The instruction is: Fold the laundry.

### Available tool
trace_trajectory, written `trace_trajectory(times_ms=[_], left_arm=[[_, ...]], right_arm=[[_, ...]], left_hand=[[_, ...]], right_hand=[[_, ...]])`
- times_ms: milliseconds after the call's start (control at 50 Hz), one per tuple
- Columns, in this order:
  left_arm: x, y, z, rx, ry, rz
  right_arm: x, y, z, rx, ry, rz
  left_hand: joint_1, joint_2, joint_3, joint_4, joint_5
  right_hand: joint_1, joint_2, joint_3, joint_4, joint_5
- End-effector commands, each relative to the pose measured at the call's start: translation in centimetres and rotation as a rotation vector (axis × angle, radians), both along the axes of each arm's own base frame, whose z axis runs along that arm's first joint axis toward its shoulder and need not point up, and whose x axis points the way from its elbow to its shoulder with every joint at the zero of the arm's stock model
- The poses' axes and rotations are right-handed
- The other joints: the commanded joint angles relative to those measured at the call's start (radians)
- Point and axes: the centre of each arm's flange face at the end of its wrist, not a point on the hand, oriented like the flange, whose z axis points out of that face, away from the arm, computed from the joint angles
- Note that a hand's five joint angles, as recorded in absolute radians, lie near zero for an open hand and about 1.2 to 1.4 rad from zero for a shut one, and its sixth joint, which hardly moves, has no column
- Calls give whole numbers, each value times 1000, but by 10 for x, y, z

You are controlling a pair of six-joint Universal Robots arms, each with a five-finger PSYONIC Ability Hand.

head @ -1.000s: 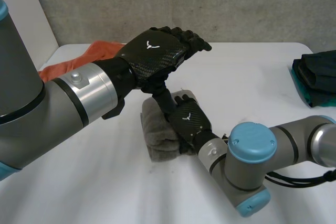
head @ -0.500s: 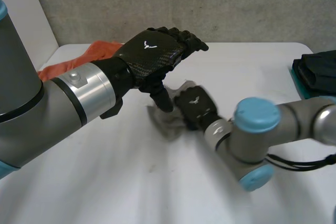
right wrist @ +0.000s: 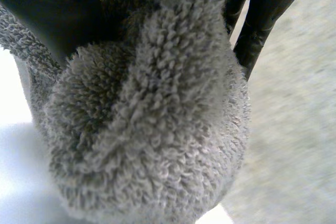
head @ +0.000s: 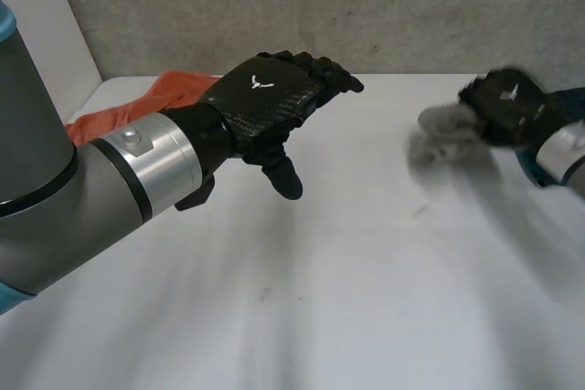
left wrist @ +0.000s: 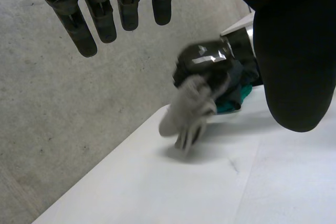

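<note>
While right hand [head: 507,102] clutches one grey towel [head: 441,128], left hand [head: 267,98] spread empty, one orange cloth [head: 170,89] behind.

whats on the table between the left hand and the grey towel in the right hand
Nothing: the head view shows bare white table between the left hand and the grey towel.

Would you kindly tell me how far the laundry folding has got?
Done, it seems: dark clothes stacked at the right edge of the table. In hand: the right hand grips the bundled grey towel above the table, near that stack. Left: the orange cloth lies crumpled behind the open left hand.
</note>
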Motion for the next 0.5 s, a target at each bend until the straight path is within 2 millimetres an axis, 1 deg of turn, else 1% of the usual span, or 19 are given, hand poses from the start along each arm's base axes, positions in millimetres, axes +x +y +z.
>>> trace_trajectory(times_ms=[20, 40, 100, 120, 180, 200, 260, 280, 340, 360, 400, 420, 480, 500], left_arm=[[1, 0, -1, 4, -1, 2], [1, 0, -1, 6, -1, 2], [0, -1, -2, 6, -1, 2], [0, -1, -2, 6, -1, 2], [0, -1, -2, 7, -1, 2], [1, 0, -1, 6, 0, 2], [0, 0, -1, 6, 0, 1], [0, 0, -1, 6, 0, 1], [0, -1, -3, 10, -2, 2], [0, -1, -3, 12, -2, 3], [-1, -1, -6, 20, -6, 1], [-1, -1, -6, 20, -6, 1], [-1, -1, -7, 24, -7, 0], [-1, -1, -7, 24, -7, 0]], right_arm=[[-35, -48, 68, -162, -181, -37], [-51, -59, 79, -207, -215, -51], [-72, -73, 90, -253, -261, -59], [-84, -80, 91, -266, -280, -58], [-97, -90, 90, -285, -296, -55], [-108, -97, 83, -291, -293, -62], [-128, -107, 70, -299, -280, -76], [-141, -111, 60, -298, -268, -81], [-154, -116, 41, -279, -250, -75], [-160, -118, 26, -252, -244, -70], [-168, -119, 9, -221, -240, -71], [-175, -120, -7, -193, -237, -77], [-186, -120, -30, -157, -237, -92], [-192, -120, -44, -137, -236, -104]], left_hand=[[9, -3, -9, -2, -21], [9, -3, -9, -2, -21], [9, -3, -9, -2, -21], [9, -3, -9, -2, -21], [9, -3, -9, -2, -21], [9, -3, -9, -2, -21], [9, -3, -9, -2, -21], [9, -3, -9, -2, -21], [9, -3, -9, -2, -21], [9, -3, -9, -2, -21], [9, -3, -9, -2, -21], [9, -3, -9, -2, -21], [12, 0, -6, 1, -18], [12, 0, -6, 1, -18]], right_hand=[[502, 231, 241, 222, 303], [502, 231, 241, 222, 303], [502, 231, 241, 222, 303], [502, 231, 241, 222, 303], [502, 231, 241, 222, 303], [502, 231, 241, 222, 303], [502, 231, 241, 222, 303], [502, 231, 241, 222, 303], [502, 231, 241, 222, 303], [502, 231, 241, 222, 303], [502, 231, 241, 222, 303], [502, 231, 241, 222, 303], [502, 231, 241, 222, 303], [502, 231, 241, 222, 303]])
